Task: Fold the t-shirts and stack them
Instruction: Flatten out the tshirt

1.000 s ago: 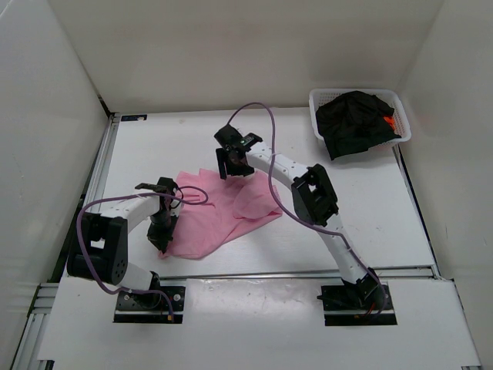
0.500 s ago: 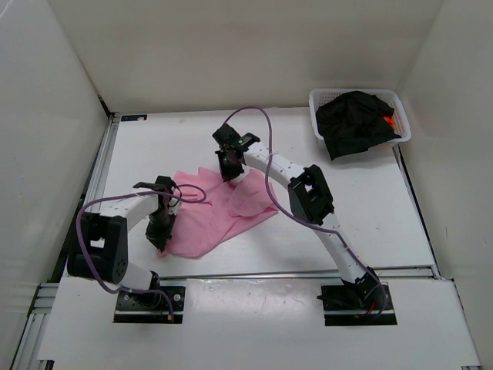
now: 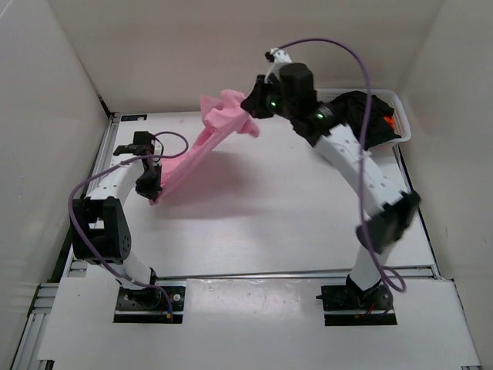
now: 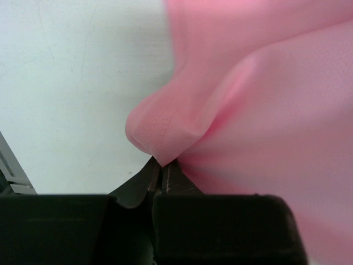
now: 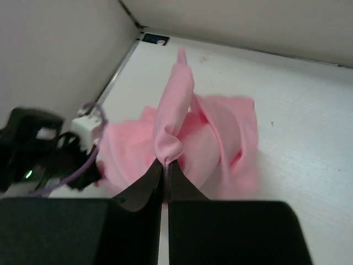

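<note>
The pink t-shirt (image 3: 202,143) hangs stretched in the air between my two grippers over the left back part of the table. My left gripper (image 3: 153,193) is shut on its lower hem (image 4: 157,135), low near the table's left side. High up at the back, my right gripper (image 3: 248,110) is shut on a bunched fold (image 5: 171,144) of the same shirt. The black t-shirt (image 3: 353,122) lies heaped in the white basket (image 3: 322,95) at the back right, with a bit of the orange t-shirt (image 3: 389,122) showing beside it.
White walls enclose the table (image 3: 293,216) on the left, back and right. The basket stands in the back right corner, partly behind my raised right arm. A purple cable (image 3: 339,48) loops above that arm.
The right gripper closed on the pink shirt and rose high toward the back, lifting the cloth off the table. The left gripper, still gripping, moved back; the shirt now hangs stretched between them.
</note>
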You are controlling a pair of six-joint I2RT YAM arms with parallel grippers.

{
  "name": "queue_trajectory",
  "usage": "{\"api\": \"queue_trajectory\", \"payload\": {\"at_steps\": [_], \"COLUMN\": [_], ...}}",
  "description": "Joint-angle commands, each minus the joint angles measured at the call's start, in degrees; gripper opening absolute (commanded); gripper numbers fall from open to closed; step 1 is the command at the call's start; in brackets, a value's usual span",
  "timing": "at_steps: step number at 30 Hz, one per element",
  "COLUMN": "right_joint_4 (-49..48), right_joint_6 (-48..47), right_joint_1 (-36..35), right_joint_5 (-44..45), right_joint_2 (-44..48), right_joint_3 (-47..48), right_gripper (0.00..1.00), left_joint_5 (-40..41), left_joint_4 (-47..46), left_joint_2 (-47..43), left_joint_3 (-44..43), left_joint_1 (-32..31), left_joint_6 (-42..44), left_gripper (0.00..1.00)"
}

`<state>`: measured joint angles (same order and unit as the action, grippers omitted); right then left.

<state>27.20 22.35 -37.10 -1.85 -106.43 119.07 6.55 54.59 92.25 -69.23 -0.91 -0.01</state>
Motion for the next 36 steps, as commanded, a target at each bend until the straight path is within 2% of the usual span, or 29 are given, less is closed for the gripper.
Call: {"api": "queue_trajectory", "payload": {"at_steps": [1, 2, 3, 5, 6, 7, 9, 13, 17, 22, 26, 27, 30, 32, 36], "right_joint_4": [-2.32, -3.11, -4.25, -9.69, -12.15, -15.91, -18.14, -19.29, -16.67, -10.87, -1.12, 4.21, 9.61, 10.42, 6.64], "right_joint_6": [-6.87, -8.19, -8.20, -6.46, -4.96, -1.29, 2.31, 11.04, 14.03, 14.57, 15.09, 15.09, 15.70, 18.16, 20.01], "right_joint_1": [-1.04, -1.04, -1.04, -1.04, -1.04, 0.44, 2.46, 9.76, 8.38, 4.15, 2.30, 0.64, -5.51, -8.85, -9.39], "right_joint_5": [-8.69, -8.70, -8.70, -5.64, -3.97, -2.47, -1.41, -0.17, 3.06, 6.14, 8.96, 11.14, 13.18, 13.71, 11.34], "right_joint_2": [10.41, 13.15, 16.05, 25.19, 28.09, 33.08, 36.72, 45.86, 53.85, 55.19, 49.76, 46.26, 40.79, 39.55, 37.98], "right_joint_3": [-16.89, -22.07, -33.96, -47.28, -60.83, -66.89, -81.18, -95.03, -96.22, -90.69, -84.90, -83.83, -81.80, -82.32, -84.61], "right_gripper": [0.01, 0.01, 0.04, 0.17, 0.30, 0.61, 0.68, 0.70, 0.70, 0.69, 0.69, 0.68, 0.68, 0.68, 0.64], "left_joint_5": [0.32, -1.08, -1.88, -4.51, -4.52, -5.22, -5.23, -2.16, -0.31, -0.31, 1.18, 1.71, 2.77, 2.77, 2.24], "left_joint_4": [1.57, 1.57, 1.57, 1.05, 0.44, -0.18, -0.97, -2.12, -2.64, -2.64, -2.64, -2.64, -2.64, -2.64, -2.12], "left_joint_2": [-0.57, -0.58, -1.97, -2.51, -3.29, -3.30, -3.30, -1.99, -2.07, -4.18, -6.11, -6.72, -8.30, -8.92, -10.06], "left_joint_3": [1.55, 2.34, 4.35, 6.90, 9.61, 10.86, 13.32, 18.07, 19.30, 19.31, 21.06, 21.76, 22.30, 22.30, 22.30], "left_joint_1": [0.12, 0.12, 0.12, 0.12, 0.12, -0.41, -1.19, -4.27, -5.07, -5.60, -5.60, -5.60, -5.60, -5.60, -5.60], "left_joint_6": [0.01, 0.01, 0.01, 0.01, 0.01, 0.01, 0.01, 0.01, 0.01, 0.01, 0.01, 0.01, 0.01, 0.01, 0.01], "left_gripper": [0.10, 0.10, 0.10, 0.10, 0.10, 0.10, 0.10, 0.10, 0.10, 0.10, 0.10, 0.10, 0.10, 0.10, 0.10]}}
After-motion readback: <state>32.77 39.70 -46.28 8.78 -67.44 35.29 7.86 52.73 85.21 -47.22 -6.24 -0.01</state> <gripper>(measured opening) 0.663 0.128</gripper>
